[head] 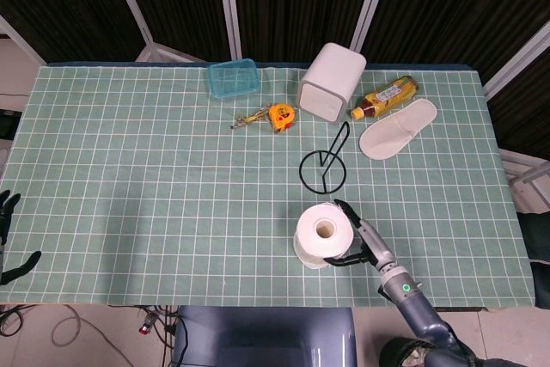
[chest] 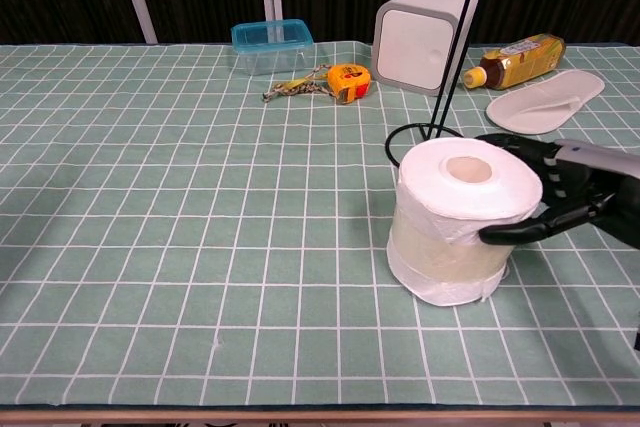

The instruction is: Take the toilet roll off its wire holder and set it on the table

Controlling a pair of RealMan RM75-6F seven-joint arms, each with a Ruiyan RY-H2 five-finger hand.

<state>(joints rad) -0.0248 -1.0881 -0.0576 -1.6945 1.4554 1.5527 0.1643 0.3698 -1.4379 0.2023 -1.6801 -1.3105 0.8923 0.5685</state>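
Note:
The white toilet roll point(head: 322, 234) point(chest: 460, 217) stands on end on the green checked cloth, near the table's front edge. My right hand point(head: 363, 242) point(chest: 548, 192) holds it from its right side, with black fingers point(chest: 512, 233) wrapped round the front and back of the roll. The empty black wire holder point(head: 322, 171) stands just behind the roll, its upright rod point(chest: 455, 37) rising from a ring base. My left hand point(head: 9, 212) shows only at the far left edge, off the table, fingers apart and holding nothing.
Along the back stand a blue plastic box point(head: 233, 77), a yellow tape measure point(head: 279, 115), a white cube-shaped box point(head: 331, 82), a lying tea bottle point(head: 384, 96) and a white slipper point(head: 397, 128). The table's front edge point(chest: 300, 409) lies close to the roll.

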